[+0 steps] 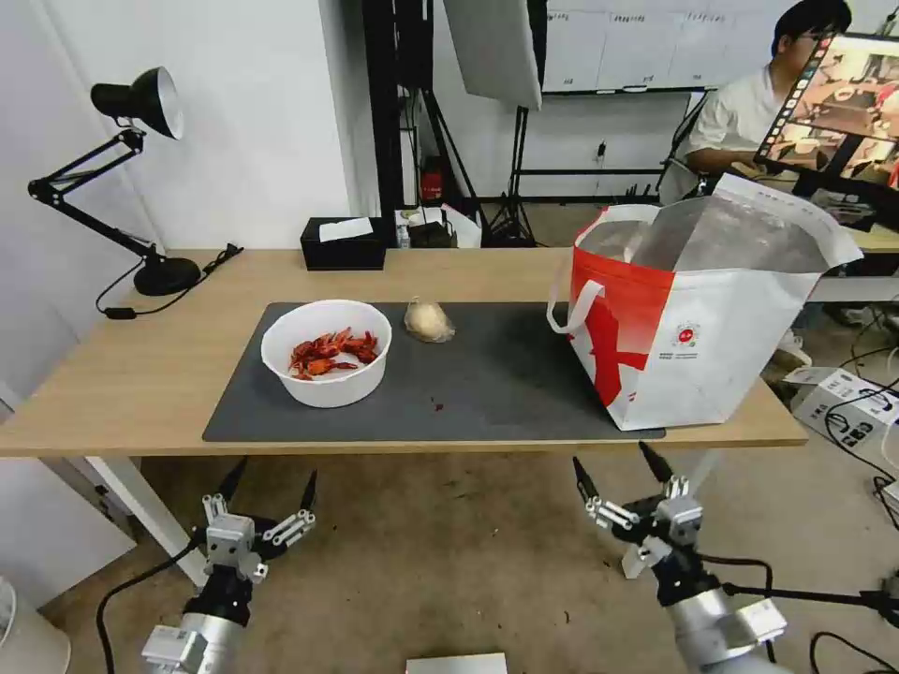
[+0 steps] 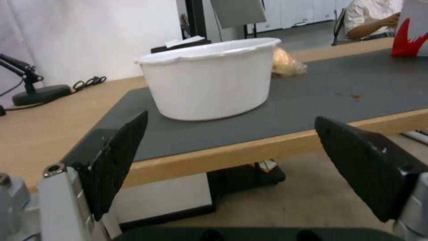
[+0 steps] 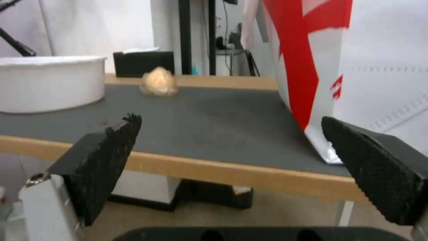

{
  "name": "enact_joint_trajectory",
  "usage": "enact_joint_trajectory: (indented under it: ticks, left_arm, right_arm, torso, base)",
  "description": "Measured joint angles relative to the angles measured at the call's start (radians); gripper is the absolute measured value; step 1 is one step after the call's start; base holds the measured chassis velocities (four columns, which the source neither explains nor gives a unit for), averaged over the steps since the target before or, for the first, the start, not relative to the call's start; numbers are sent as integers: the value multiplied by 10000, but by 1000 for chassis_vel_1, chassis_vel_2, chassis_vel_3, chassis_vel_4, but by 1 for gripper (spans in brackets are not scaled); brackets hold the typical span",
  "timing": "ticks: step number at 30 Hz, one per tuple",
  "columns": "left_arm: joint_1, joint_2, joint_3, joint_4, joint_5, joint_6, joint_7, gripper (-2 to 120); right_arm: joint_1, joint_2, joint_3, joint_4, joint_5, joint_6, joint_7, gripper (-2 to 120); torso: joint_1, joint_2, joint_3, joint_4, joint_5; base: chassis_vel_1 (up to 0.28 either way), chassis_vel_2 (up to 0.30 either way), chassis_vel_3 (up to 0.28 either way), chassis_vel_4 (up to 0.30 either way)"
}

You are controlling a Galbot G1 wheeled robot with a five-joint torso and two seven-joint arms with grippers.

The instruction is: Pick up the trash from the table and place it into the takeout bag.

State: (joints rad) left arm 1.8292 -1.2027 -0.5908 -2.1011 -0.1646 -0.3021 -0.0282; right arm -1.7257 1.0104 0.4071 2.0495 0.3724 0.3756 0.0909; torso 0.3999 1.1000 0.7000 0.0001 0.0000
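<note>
The head view looks from above and in front, forward and down across the whole table (image 1: pixel 140 374), with the grey mat (image 1: pixel 487 374) mid-frame and the room behind in the upper part. Both grippers sit at the lower edge, below the table's near rim.

The left wrist view looks from low, just before the near table edge (image 2: pixel 249 147), almost level with the top, close to the white bowl (image 2: pixel 209 80) at centre. Its own spread black fingers (image 2: pixel 116 157) frame the lower corners.

The right wrist view sits equally low, facing across the mat toward the takeout bag (image 3: pixel 356 67) at the right of frame.

Both wrist views share the bowl, the beige lump (image 3: pixel 159 82) and the mat.
</note>
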Motion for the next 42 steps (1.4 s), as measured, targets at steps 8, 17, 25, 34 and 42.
enact_joint_trajectory:
  ticks: [8, 17, 25, 34, 42]
  left_arm:
    - [-4, 9, 18, 63, 2, 10, 26, 100]
    - [-62, 39, 35, 203, 9, -7, 29, 100]
    - [-239, 44, 51, 311, 31, -61, 11, 100]
    - [-342, 77, 13, 306, 31, -43, -13, 100]
    - [-325, 35, -140, 332, 25, -30, -24, 100]
  right_arm:
    - [204, -83, -204, -118, -9, -173, 67, 100]
    - [395, -165, -381, -182, -11, -431, 143, 100]
    - [1833, -749, -1346, 134, 45, -1407, 372, 100]
    - [4151, -1675, -2671, 221, 542, -2191, 473, 100]
    - [7653, -1679, -4737, -310, 1456, -3077, 1146, 100]
  torso:
    - [1, 0, 0, 0, 0]
    - [1, 0, 0, -1, 0]
    - [1, 0, 1, 0, 1]
    - [2, 0, 2, -1, -1]
    - [3, -1, 2, -1, 0]
  base:
    - [0, 0, 0, 0]
    - [0, 0, 0, 0]
    - [0, 0, 0, 0]
    - [0, 0, 0, 0]
    - [0, 0, 0, 0]
